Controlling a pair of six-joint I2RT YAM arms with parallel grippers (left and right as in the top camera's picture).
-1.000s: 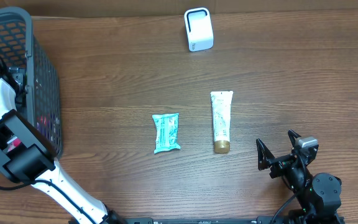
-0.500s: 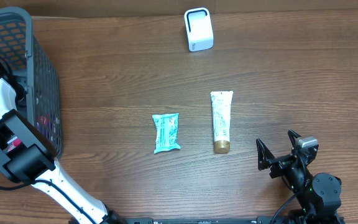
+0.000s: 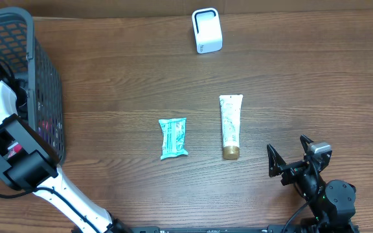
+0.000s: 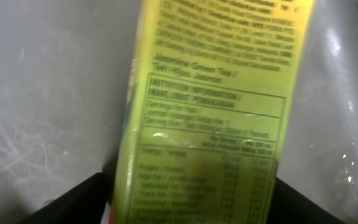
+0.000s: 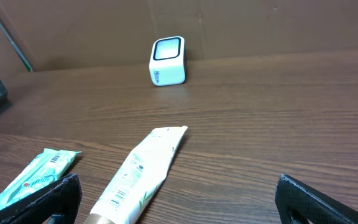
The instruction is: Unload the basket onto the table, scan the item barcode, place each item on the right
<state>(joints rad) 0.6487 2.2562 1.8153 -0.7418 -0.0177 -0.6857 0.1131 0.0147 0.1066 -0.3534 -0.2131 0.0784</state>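
The packet (image 4: 210,112) sits in the basket (image 3: 44,84) at the table's left edge, between the fingers of the left gripper (image 4: 191,208); whether they pinch it I cannot tell. It is probably light, glossy and crushable, so take its flat faces mid-body. The right gripper (image 3: 289,154) gapes empty.

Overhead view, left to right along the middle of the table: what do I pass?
Black mesh basket → teal packet → white tube with gold cap → right gripper, open. The left arm overlaps the basket, so it is left out.
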